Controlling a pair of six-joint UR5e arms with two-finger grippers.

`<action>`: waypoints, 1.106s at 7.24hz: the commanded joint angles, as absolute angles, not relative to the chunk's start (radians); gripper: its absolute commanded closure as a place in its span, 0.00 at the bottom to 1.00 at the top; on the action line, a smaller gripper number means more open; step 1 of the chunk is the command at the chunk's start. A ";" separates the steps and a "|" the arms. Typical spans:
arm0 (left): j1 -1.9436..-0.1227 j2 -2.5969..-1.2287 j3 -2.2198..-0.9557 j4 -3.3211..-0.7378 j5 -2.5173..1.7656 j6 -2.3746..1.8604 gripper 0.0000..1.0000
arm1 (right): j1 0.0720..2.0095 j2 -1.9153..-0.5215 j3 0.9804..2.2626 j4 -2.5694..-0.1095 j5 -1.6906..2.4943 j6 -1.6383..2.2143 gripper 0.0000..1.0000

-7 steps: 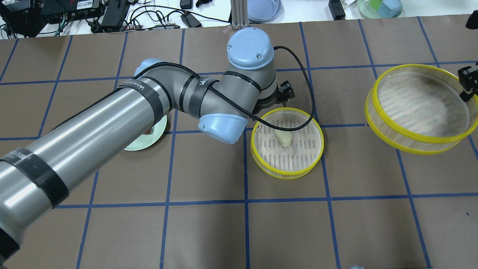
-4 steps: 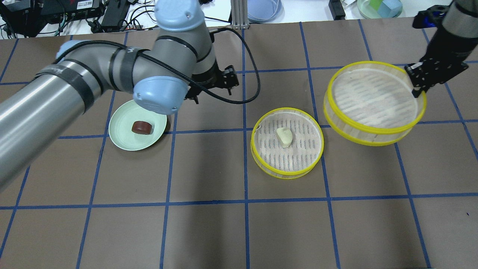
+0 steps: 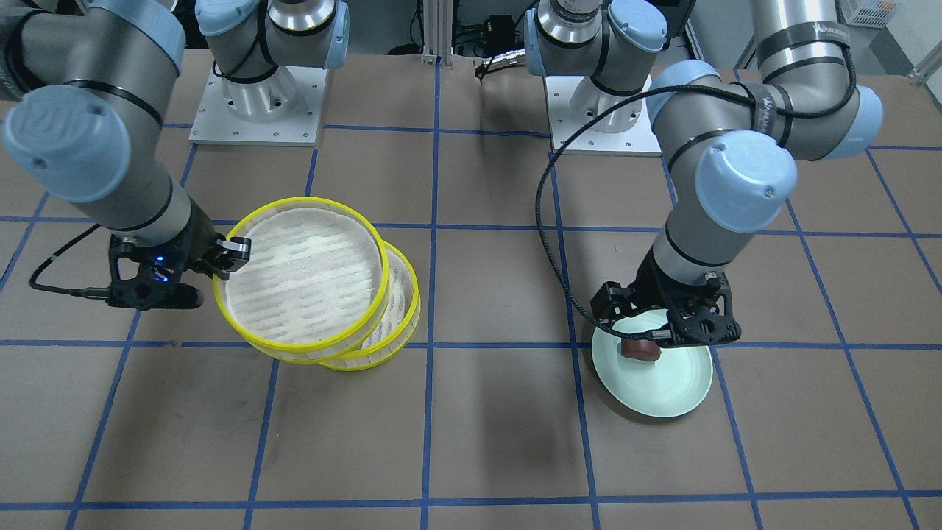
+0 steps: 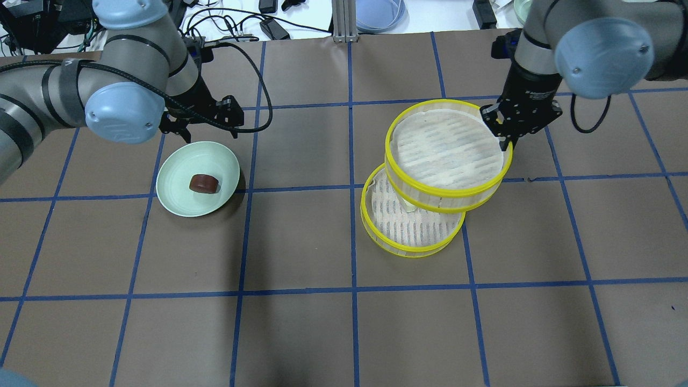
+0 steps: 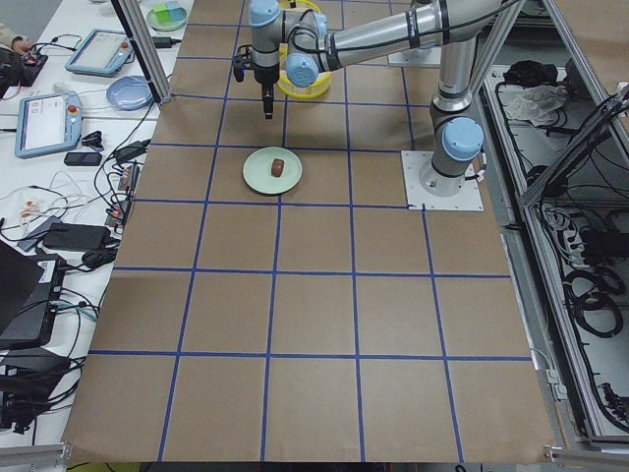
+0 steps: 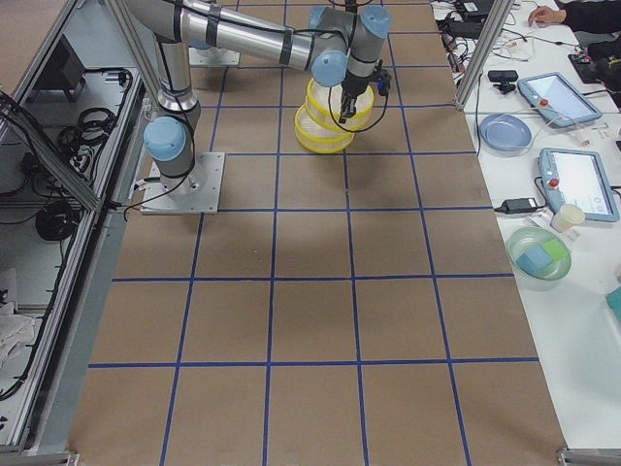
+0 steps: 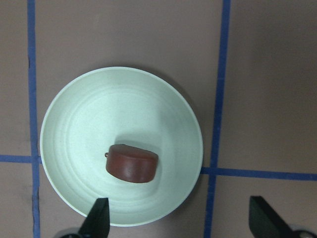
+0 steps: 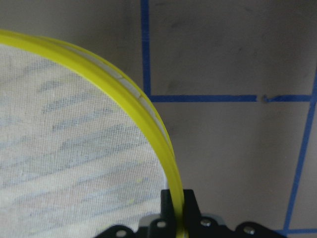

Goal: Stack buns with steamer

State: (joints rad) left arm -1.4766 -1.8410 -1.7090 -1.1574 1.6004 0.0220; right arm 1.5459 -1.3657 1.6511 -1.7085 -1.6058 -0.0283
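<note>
Now | brown bun (image 4: 203, 183) | flat on plate (image 4: 177, 203) | long axis sideways overhead

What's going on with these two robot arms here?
The right claw grips the rim of one yellow steamer tray and holds it partly over a second tray on the table, not yet lined up. The left claw hangs open above the brown bun, which lies untouched on the green plate.

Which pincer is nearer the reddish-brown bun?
Left. The left pincer hangs open high above the reddish-brown bun; the right pincer is far off, clamped on the raised steamer tray at its rim.
</note>
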 commanded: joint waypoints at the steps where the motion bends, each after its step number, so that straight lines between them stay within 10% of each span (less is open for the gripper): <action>1: -1.410 -1.896 -1.752 -1.056 1.601 0.121 0.02 | 1.595 -1.387 1.783 -1.871 -1.614 0.018 1.00; 8: -1.408 -2.003 -1.830 -0.994 1.583 0.120 0.07 | 1.595 -1.414 1.875 -1.954 -1.614 0.006 1.00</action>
State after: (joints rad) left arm -1.4082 -1.9992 -1.8122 -0.9949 1.5826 0.1196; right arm 1.5953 -1.4178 1.8724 -1.9496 -1.6116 0.0092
